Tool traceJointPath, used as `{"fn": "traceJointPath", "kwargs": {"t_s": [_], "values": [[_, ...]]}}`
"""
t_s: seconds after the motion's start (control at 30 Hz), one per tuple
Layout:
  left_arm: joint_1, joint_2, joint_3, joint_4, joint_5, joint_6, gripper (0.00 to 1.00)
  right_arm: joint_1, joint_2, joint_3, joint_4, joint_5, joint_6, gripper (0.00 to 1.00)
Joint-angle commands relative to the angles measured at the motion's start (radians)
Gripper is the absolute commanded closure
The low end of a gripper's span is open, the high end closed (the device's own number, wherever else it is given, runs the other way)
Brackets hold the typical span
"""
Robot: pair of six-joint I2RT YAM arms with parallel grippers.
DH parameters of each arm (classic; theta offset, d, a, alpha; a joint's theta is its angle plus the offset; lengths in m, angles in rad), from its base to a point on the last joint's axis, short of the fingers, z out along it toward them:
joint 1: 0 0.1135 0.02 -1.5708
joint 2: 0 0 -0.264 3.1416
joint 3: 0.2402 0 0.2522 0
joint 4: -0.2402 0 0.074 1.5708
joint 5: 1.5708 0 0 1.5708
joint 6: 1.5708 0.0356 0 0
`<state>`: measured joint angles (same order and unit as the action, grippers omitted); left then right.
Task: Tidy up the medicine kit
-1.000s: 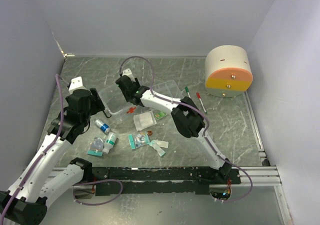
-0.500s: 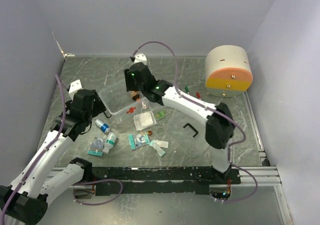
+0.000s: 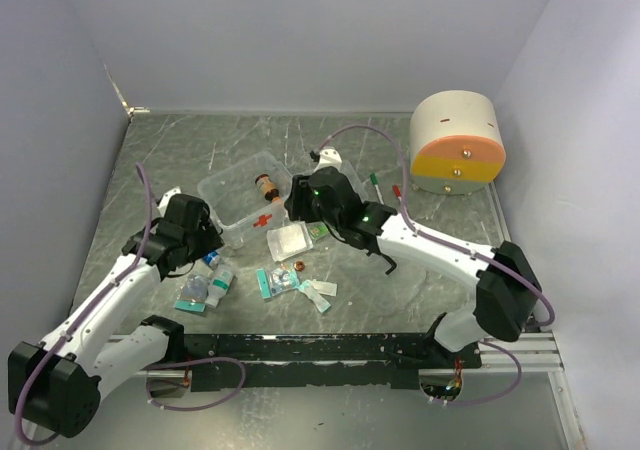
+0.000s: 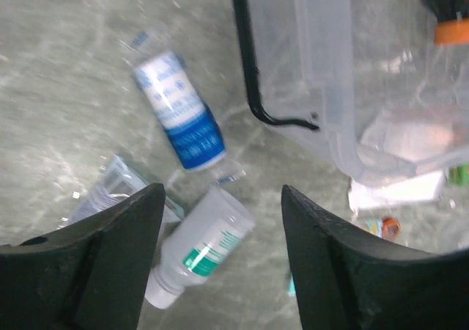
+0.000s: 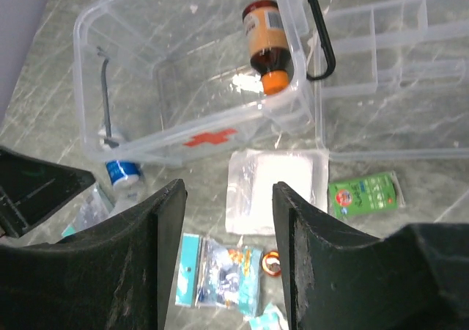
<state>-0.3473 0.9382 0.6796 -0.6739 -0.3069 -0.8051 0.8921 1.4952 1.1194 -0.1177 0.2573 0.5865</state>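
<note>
The medicine kit [image 3: 228,192] is a clear box with a red cross [image 5: 210,137] and a black handle [image 5: 319,29]. It stands open at centre left, and a brown bottle [image 5: 265,40] with an orange cap lies inside. Its clear divided tray insert [image 5: 396,73] lies on the table to the right of it. My right gripper [image 5: 229,191] is open and empty, above a white gauze pack [image 5: 275,187] just in front of the kit. My left gripper [image 4: 223,198] is open and empty over a white green-labelled bottle [image 4: 201,249], with a blue-labelled bottle [image 4: 179,110] beyond it.
A green packet [image 5: 364,194], a blue foil packet [image 5: 220,275] and a small orange ring [image 5: 272,260] lie near the gauze. Two pens [image 3: 375,182] lie right of the tray. The big cream, orange and yellow drum [image 3: 457,142] stands at the back right.
The right gripper drew back from over the kit toward the near right, and the brown bottle now lies in the box. The left gripper moved nearer, over the loose bottles.
</note>
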Motion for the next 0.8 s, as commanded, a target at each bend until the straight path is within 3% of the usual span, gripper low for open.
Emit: {"fn": "traceJointPath", "kwargs": {"t_s": [0.0, 0.23, 0.5, 0.77], "values": [[0.005, 0.017, -0.005, 0.016, 0.276, -0.009, 0.21, -0.004, -0.077, -0.065, 0.064, -0.038, 0.049, 0.5], [-0.037, 0.018, -0.074, 0.047, 0.279, -0.045, 0.21, -0.003, -0.084, -0.098, 0.102, -0.073, 0.064, 0.5], [-0.115, 0.117, -0.067, 0.003, 0.164, -0.086, 0.18, -0.004, -0.084, -0.101, 0.095, -0.046, 0.061, 0.5], [-0.235, 0.15, -0.043, -0.079, 0.041, -0.143, 0.26, -0.005, -0.076, -0.105, 0.09, -0.039, 0.068, 0.5]]}}
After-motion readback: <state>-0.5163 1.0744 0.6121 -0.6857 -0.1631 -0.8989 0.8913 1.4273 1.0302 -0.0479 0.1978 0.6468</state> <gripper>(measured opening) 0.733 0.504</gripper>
